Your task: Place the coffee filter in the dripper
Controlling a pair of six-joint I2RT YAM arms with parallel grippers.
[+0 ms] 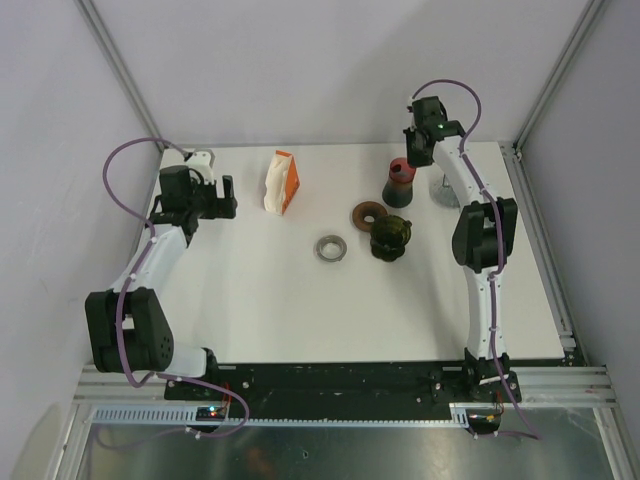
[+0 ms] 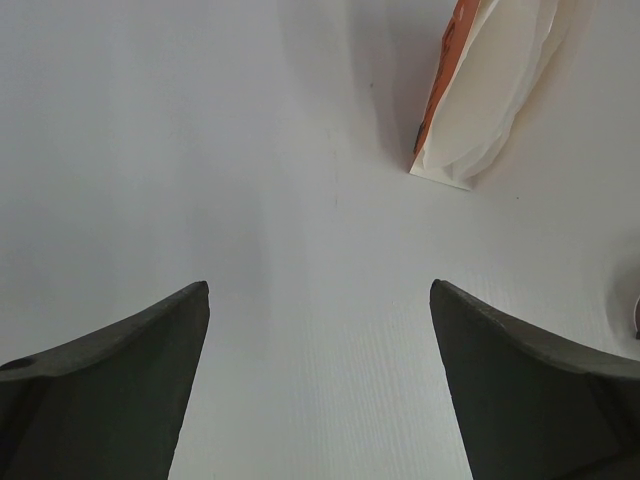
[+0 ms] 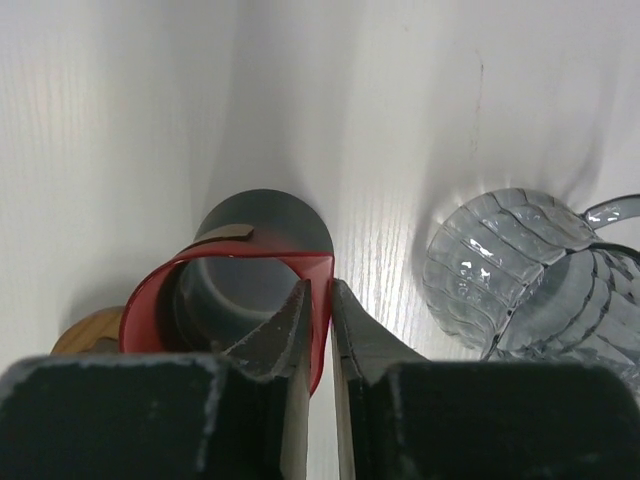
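Close against the right wrist lens, the right claw (image 3: 320, 292) is narrowed to a slit, pinching the near wall of a red cup (image 3: 140, 310) that sits on a dark grey base (image 3: 265, 215). Only this view shows the pinch; from overhead the arm hides it. A ribbed glass vessel (image 3: 510, 270) stands at the cup's three o'clock, and a wooden ring (image 3: 85, 335) at its eight. The overhead view alone shows a metal ring (image 1: 331, 247) nearer the arm bases.

Over bare table the left claw (image 2: 320, 290) hangs spread wide, holding nothing. The coffee filter pack (image 2: 490, 90) lies at its one o'clock, apart from the fingers. Seen from overhead, the pack is well apart from the red cup, at the cup's nine o'clock.

White table (image 1: 250, 300), pale grey walls (image 1: 330, 70), aluminium posts (image 1: 120, 70).
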